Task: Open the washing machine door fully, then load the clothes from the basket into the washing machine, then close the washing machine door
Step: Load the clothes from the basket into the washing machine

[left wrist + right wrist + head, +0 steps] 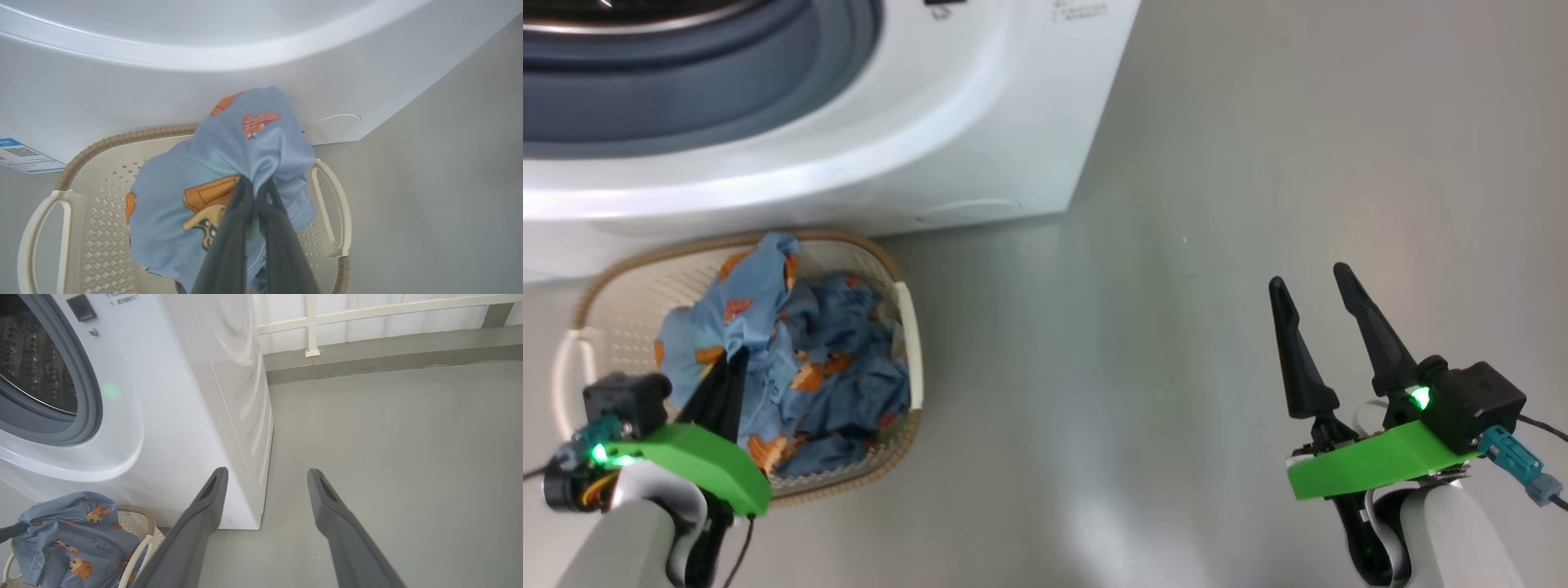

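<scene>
The left gripper (256, 184) has its jaws pressed together on a fold of the clothes (229, 155), the blue printed cloth gathering into creases right at the tips and spreading out ahead of them and to both sides. In the right wrist view the bundle stands up above the rim of the basket (131, 517), with a dark finger reaching into it from the side. The rest of the clothes lies heaped under and beyond the closed jaws, inside the basket, whose white handles sit on either side of the fingers. Just past the basket, ahead of the tips, rises the white front of the washing machine (163, 94), its round opening and grey seal (686, 82) above. The right gripper (1307, 278) holds its jaws wide with nothing between them, over bare grey floor (1176, 245); the machine's corner is ahead of its left finger, and the basket is well off to that same side.
</scene>
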